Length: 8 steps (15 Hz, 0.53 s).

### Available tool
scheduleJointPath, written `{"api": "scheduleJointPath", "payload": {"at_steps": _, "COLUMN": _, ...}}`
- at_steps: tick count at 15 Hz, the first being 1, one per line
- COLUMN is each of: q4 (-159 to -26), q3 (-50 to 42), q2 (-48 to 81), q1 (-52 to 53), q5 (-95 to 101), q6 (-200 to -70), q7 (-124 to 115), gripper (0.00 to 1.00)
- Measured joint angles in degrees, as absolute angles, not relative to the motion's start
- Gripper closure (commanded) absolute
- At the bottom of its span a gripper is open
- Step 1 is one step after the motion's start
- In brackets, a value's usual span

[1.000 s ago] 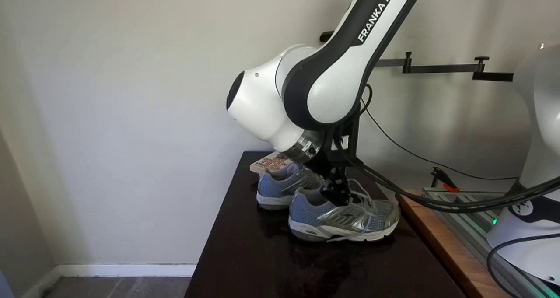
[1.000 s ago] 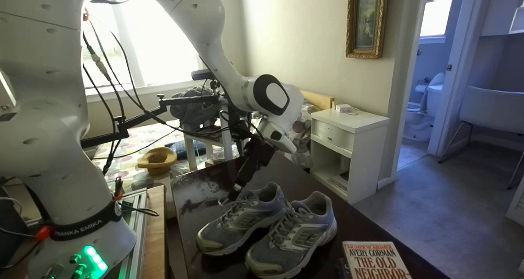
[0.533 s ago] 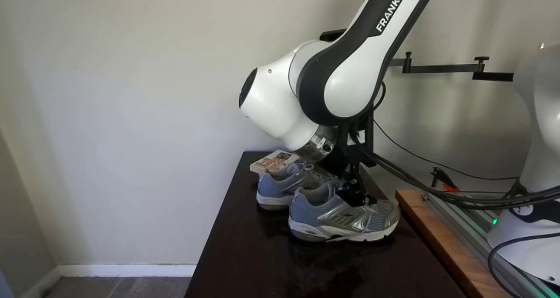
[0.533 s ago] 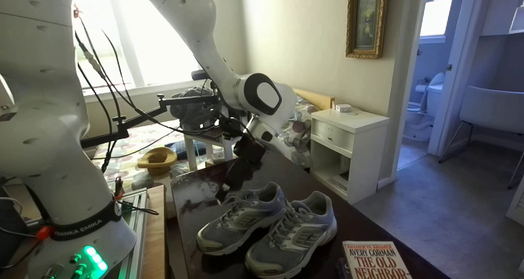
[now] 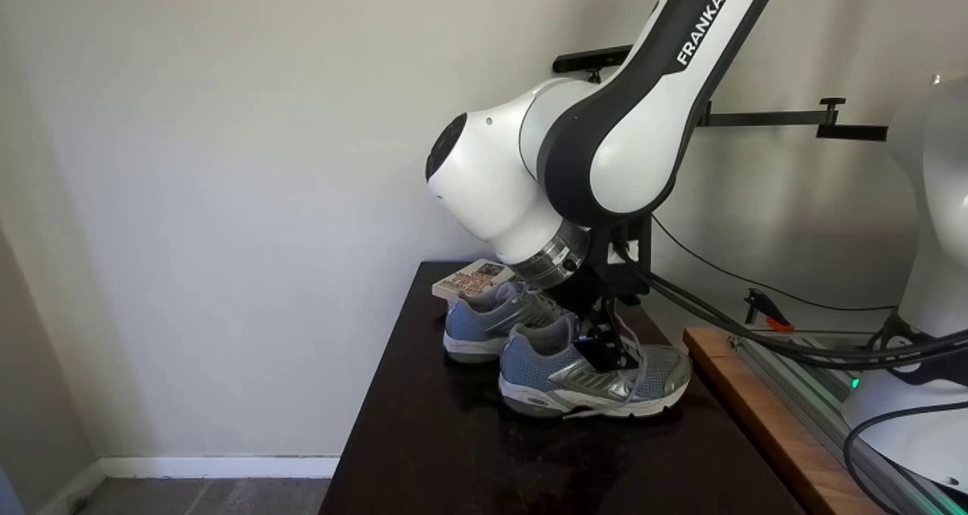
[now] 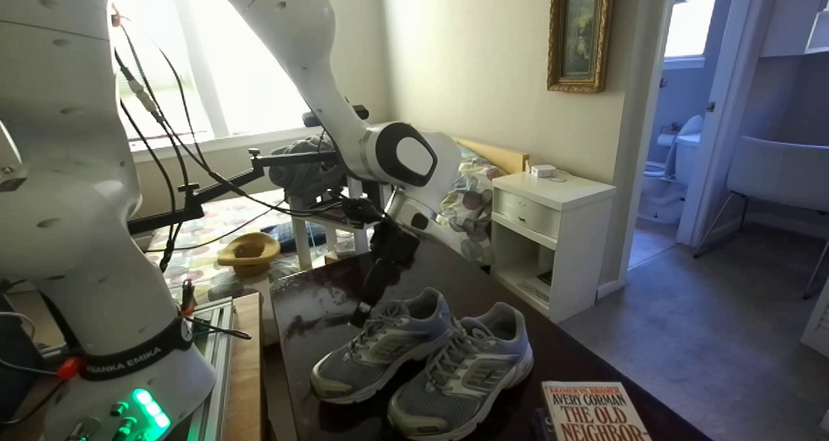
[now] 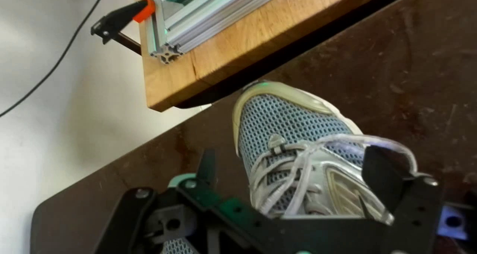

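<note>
In the wrist view my gripper (image 7: 294, 166) stands open above the laced part of a blue and silver running shoe (image 7: 290, 116). One dark finger (image 7: 382, 170) is beside the shoe's right flank, and a pale lace (image 7: 372, 139) loops round its tip. The opposite finger (image 7: 207, 166) lies to the left of the shoe. Both exterior views have the gripper (image 5: 611, 358) low at that shoe (image 6: 382, 353), over its front half; contact is hard to tell. Alongside sits the matching shoe (image 6: 463, 379), toe pointing the same way. The gripper body hides the first shoe's heel in the wrist view.
Both shoes rest on a dark table (image 5: 454, 454). A paperback book (image 6: 596, 412) lies past the second shoe. Beyond the toes is the wooden base edge (image 7: 223, 52) with metal rails and a black and orange clamp (image 7: 123, 19). A white nightstand (image 6: 550, 234) stands behind.
My gripper has moved toward the shoe's toe and the robot base, then dipped slightly lower. The lace loop now hangs at the gripper in its new place. Shoes and book have stayed put.
</note>
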<state>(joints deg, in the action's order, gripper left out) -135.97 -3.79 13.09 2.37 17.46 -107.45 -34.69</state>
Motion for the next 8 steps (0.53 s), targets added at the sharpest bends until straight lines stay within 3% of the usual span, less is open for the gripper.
{"api": "scheduleJointPath", "payload": {"at_steps": 8, "q4": -138.6, "q3": -3.75, "q2": 12.75, "q1": 2.37, "q5": 17.12, "q6": -115.72, "q7": -34.74, "gripper": 0.0}}
